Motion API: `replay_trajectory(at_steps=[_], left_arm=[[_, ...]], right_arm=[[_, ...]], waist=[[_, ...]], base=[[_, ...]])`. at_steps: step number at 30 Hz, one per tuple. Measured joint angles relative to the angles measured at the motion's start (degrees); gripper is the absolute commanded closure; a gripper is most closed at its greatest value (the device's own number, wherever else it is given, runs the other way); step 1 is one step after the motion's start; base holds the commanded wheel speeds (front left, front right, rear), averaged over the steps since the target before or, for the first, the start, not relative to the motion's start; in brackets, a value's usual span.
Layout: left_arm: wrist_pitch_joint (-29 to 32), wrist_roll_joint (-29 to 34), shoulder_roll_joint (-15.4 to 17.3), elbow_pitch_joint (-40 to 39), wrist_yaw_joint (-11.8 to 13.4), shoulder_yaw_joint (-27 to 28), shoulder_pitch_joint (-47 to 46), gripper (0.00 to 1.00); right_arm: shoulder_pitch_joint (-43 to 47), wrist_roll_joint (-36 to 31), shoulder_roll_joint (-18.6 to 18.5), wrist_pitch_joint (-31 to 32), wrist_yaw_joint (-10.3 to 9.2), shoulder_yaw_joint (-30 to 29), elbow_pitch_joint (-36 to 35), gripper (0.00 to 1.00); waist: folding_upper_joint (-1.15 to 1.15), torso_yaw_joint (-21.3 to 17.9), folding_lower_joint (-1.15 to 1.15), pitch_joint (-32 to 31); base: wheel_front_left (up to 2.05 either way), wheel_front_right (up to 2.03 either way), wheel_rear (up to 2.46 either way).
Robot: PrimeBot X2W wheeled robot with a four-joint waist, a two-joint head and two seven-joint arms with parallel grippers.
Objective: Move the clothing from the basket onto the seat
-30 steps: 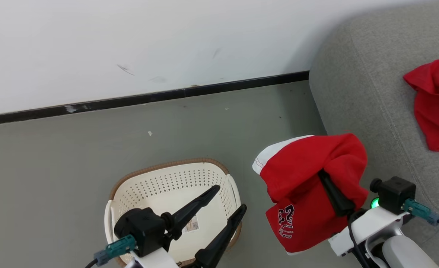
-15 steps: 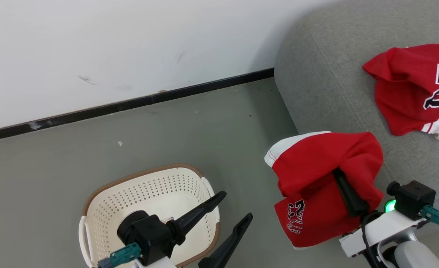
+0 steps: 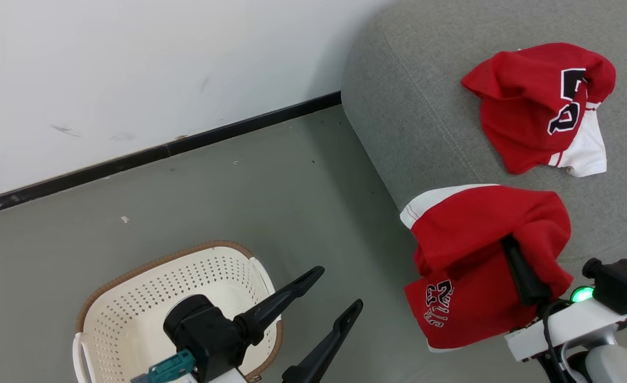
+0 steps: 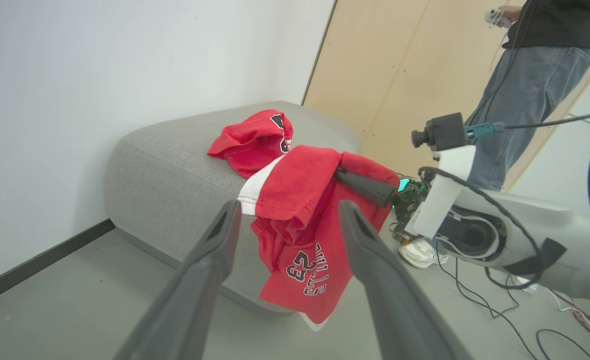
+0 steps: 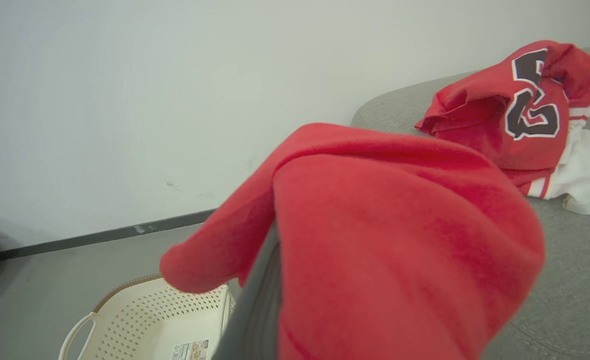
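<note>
Nearest to us, our left pincer (image 3: 339, 288) hangs spread wide and holds nothing, above the near rim of the basket (image 3: 148, 298). The basket stands on the floor (image 3: 239, 202). What we can see of its inside, perforated walls and a paper label on the bottom, shows no red cloth, though the left pincer hides part of it from the head view.

A little further out on our right, our right pincer (image 3: 516, 261) is pressed together on the held garment (image 3: 467, 255). The red cloth is pinched between the fingers and hangs down with its lettering upside down, white trim at the top.

What has just changed is mostly our own turn. Over the last second the head view has swung to the right, so the basket has slid toward the lower left of that view and far more of the seat (image 3: 425, 122) has come into it. The held garment itself has also gained ground: its upper part already overlapped the seat's near corner, and now overlaps more of it, while its lower part hangs over the floor. We judge the carry nearly done, with the reach over the cushion and the release yet to come.

Further back, the second garment (image 3: 526, 106) already lies crumpled on the seat, apart from the held one. Beyond is the wall (image 3: 132, 64), and in the left wrist view a person (image 4: 530, 75) stands to the right of the seat.

Counted: two red garments, one basket, one seat, two pincers, one person.
</note>
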Motion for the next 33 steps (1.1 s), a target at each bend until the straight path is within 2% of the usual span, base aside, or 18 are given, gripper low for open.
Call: replay_trajectory(at_steps=[7,19,25,33], left_arm=[[0.0,1.1,-0.05,-2.59,1.41,0.73,0.02,0.0],[1.48,2.91,0.47,-5.24,3.55,0.75,1.2,0.0],[2.15,3.78,0.98,-6.5,4.8,0.91,1.22,0.0],[3.97,4.37,2.01,-8.23,6.23,1.65,2.33,0.0]], right_arm=[[-5.09,5.17,-1.8,1.02,0.0,-2.25,0.6,1.0],[-20.5,13.68,-5.93,7.55,0.0,-12.81,6.24,1.0],[-30.33,16.21,-8.5,11.16,0.0,-19.98,10.78,1.0],[-41.79,15.03,-13.49,13.71,0.0,-28.42,18.01,1.0]], waist=[[0.0,-1.83,0.0,1.33],[0.0,-1.15,0.0,4.84],[0.0,0.07,0.0,6.83],[0.0,2.08,0.0,9.75]], base=[[0.0,0.0,0.0],[0.0,0.0,0.0],[0.0,0.0,0.0],[0.0,0.0,0.0]])
